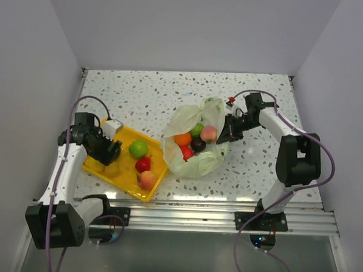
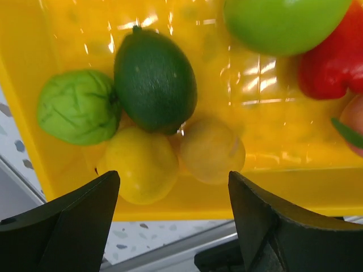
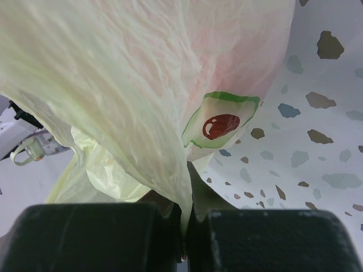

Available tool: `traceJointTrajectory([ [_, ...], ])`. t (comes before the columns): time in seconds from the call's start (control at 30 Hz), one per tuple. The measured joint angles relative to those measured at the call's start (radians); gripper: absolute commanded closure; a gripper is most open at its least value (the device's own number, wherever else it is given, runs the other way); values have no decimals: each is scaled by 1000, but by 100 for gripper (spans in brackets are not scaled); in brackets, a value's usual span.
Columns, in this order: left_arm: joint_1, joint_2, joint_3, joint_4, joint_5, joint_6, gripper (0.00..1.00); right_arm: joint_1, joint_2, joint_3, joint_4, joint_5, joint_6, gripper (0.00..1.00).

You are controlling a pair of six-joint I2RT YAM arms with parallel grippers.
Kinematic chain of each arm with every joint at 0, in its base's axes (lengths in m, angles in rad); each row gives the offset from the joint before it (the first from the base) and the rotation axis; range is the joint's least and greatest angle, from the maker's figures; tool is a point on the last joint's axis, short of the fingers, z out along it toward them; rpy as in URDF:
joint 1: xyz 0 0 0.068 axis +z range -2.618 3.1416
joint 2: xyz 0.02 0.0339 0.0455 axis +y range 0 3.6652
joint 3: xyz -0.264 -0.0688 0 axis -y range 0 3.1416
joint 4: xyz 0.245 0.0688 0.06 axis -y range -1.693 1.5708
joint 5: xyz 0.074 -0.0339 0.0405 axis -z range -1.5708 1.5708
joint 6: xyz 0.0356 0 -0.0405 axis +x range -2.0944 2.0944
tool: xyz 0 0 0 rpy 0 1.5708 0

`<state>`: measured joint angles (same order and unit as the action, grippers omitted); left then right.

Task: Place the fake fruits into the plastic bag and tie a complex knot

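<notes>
Overhead, the right gripper (image 1: 230,130) is clenched on the rim of the plastic bag (image 1: 192,163), apparently lifting that edge so the mouth gapes upward. Several fake fruits (image 1: 182,138) sit inside. The left gripper (image 2: 173,195) hangs with jaws spread, holding nothing, over the yellow tray (image 2: 295,141), close to a dark green fruit that it seems set to pick. No knot is tied yet.

Twelve fake fruits (image 1: 138,148), one plastic bag (image 1: 195,166), one tray (image 1: 126,174)
</notes>
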<state>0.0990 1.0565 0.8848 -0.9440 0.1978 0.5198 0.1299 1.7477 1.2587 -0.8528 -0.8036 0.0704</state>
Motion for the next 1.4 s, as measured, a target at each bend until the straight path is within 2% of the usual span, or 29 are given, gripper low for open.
traceJointTrajectory([
  [0.27, 14, 49, -102, -17, -36, 105, 19, 0, 0, 0, -1, 0, -1, 100],
  [0.6, 13, 102, -111, 100, 37, 155, 21, 0, 0, 0, -2, 0, -4, 100],
  [0.67, 11, 121, -121, 93, 89, 150, 21, 0, 0, 0, -2, 0, -4, 100],
  [1.0, 10, 101, -154, 21, 53, 200, 21, 0, 0, 1, -4, 0, -4, 100],
  [1.23, 10, 106, -185, 7, 19, 225, 17, 0, 0, 6, -6, 0, -4, 100],
  [1.33, 10, 129, -186, 9, 16, 225, 20, 0, 0, 6, -7, 0, -4, 100],
  [1.4, 10, 146, -186, 12, 15, 224, 27, 0, 0, 6, -8, 0, -4, 100],
])
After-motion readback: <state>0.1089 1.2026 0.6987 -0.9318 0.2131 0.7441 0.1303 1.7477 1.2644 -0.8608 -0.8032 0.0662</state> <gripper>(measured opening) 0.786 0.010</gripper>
